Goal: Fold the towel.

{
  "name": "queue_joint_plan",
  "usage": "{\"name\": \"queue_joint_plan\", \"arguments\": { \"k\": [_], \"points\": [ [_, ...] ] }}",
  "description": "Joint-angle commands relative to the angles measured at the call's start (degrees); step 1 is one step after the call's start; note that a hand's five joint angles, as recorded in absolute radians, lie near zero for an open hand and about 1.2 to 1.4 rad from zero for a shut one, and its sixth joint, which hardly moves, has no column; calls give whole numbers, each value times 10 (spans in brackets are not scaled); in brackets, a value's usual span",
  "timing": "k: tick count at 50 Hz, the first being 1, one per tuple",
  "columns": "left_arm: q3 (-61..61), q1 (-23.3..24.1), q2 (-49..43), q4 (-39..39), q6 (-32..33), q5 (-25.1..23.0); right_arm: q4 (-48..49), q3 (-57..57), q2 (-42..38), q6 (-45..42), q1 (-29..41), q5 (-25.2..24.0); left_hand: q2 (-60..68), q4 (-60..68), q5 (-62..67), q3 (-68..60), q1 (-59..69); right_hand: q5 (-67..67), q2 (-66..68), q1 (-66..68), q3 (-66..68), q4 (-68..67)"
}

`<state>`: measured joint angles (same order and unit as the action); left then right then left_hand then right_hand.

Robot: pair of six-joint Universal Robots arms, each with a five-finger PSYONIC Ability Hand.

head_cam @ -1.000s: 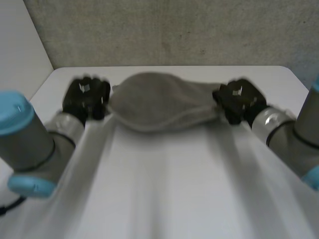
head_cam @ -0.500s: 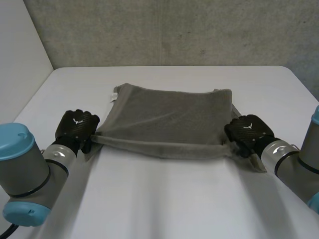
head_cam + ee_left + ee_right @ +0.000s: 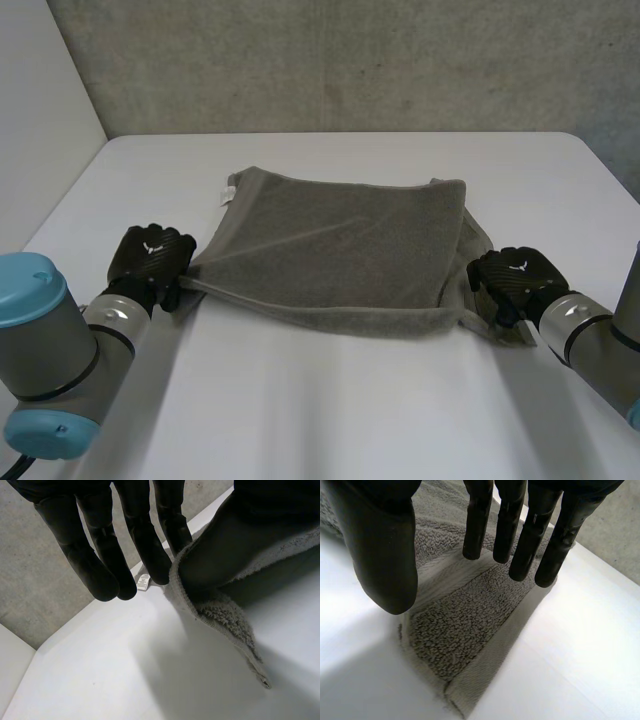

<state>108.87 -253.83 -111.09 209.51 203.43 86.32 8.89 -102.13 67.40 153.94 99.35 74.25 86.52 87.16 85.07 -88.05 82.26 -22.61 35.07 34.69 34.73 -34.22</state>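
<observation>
A grey towel [image 3: 335, 250] lies folded in two on the white table [image 3: 330, 400], its fold line along the far side. My left hand [image 3: 150, 262] is at the towel's near left corner. In the left wrist view that corner [image 3: 225, 615] is wrapped round the thumb and pinched against the left hand's [image 3: 140, 535] straight fingers. My right hand [image 3: 515, 280] is at the near right corner. In the right wrist view the right hand's [image 3: 385, 555] fingers and thumb stand straight and apart above the corner [image 3: 465, 630], which lies flat on the table.
A small white label [image 3: 228, 193] sticks out at the towel's far left corner and lies beyond the left hand's fingertips [image 3: 143, 582]. A grey concrete wall [image 3: 350, 60] stands behind the table's far edge. Bare tabletop stretches between both arms.
Both hands drew the raised towel from the far side toward the near side and laid it flat. The right hand then opened and let go of its corner.
</observation>
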Motion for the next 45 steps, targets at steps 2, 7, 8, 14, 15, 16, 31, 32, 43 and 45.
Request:
{"name": "queue_joint_plan", "arguments": {
  "k": [2,7,8,14,15,16,31,32,43,45],
  "points": [
    [0,0,0,0,-1,-1,-66,13,5,4,-2,-7,-65,-72,-151,80,-23,17,-41,-37,-38,33],
    [0,0,-1,0,0,-1,-74,15,1,5,-13,-7,-65,-72,-151,80,-23,12,-36,-32,-33,28],
    [0,0,-1,0,0,-1,-73,14,-1,6,-14,-9,-65,-72,-151,80,-23,7,-31,-27,-28,23],
    [0,0,-1,0,0,-1,-35,12,-21,31,-14,-8,-65,-72,-151,80,-23,-35,11,15,14,-19],
    [0,0,-1,0,0,-1,-35,12,-21,31,-14,-8,-65,-72,-151,80,-23,-36,11,15,14,-19],
    [0,0,-1,0,0,-1,-25,13,-27,42,-14,-8,-65,-72,-151,80,-23,-57,33,36,36,-41],
    [0,0,-4,6,0,-2,-7,38,-83,62,-13,-11,-65,-72,-151,80,-23,-116,92,95,95,-100],
    [0,0,-4,6,0,-2,-7,38,-83,65,-13,-12,-65,-72,-151,80,-23,-145,120,124,123,-128],
    [0,0,-4,6,0,-1,37,28,-39,129,-35,-13,-65,-72,-151,80,-23,-474,449,453,453,-458],
    [0,-1,0,6,0,0,53,17,12,129,-49,-13,-65,-72,-151,80,-23,-474,449,453,453,-458]
  ]
}}
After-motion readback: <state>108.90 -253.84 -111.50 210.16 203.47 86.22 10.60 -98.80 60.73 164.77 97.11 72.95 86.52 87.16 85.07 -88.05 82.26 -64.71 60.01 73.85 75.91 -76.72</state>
